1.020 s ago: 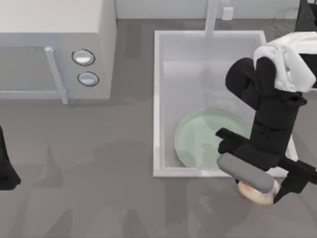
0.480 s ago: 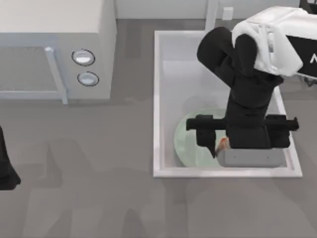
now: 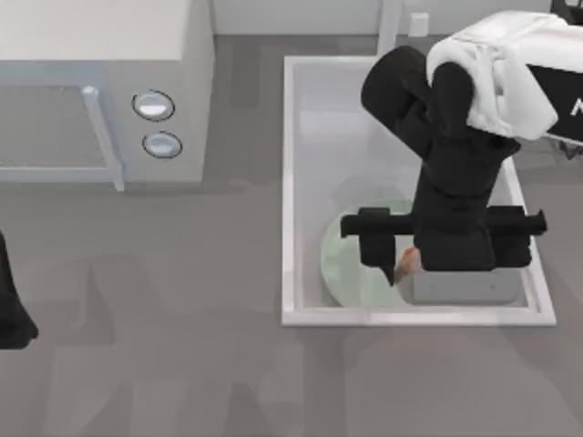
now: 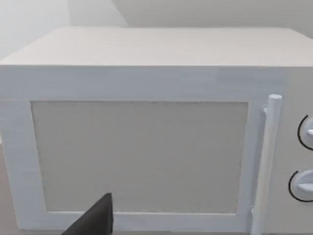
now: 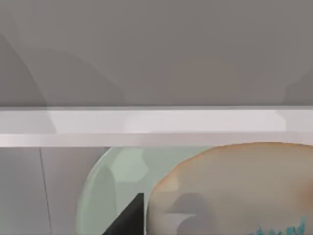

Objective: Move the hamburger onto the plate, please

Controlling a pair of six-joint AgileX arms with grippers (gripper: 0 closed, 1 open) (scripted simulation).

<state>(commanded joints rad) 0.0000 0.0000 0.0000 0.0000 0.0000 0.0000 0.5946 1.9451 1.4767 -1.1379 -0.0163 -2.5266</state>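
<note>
My right arm reaches over the white sink (image 3: 301, 182) on the right side of the grey tabletop (image 3: 182, 346). Its right tool (image 3: 408, 266) hangs above the pale green plate (image 3: 351, 264), which lies in the near part of the sink. A small bit of the hamburger (image 3: 409, 262) peeks out from under the black arm in the top view, right over the plate. In the right wrist view the hamburger (image 5: 234, 191) looks big and tan with an orange edge, and the plate (image 5: 122, 171) sits under it, next to the sink's white rim (image 5: 156, 126). I cannot tell if it touches the plate. The tool looks clamped on the hamburger, though the arm hides most of the fingers.

My left arm rests at the left edge of the tabletop. Its left tool (image 4: 95, 220) points at a white microwave (image 4: 146, 137), and I cannot tell if it is apart or together.
</note>
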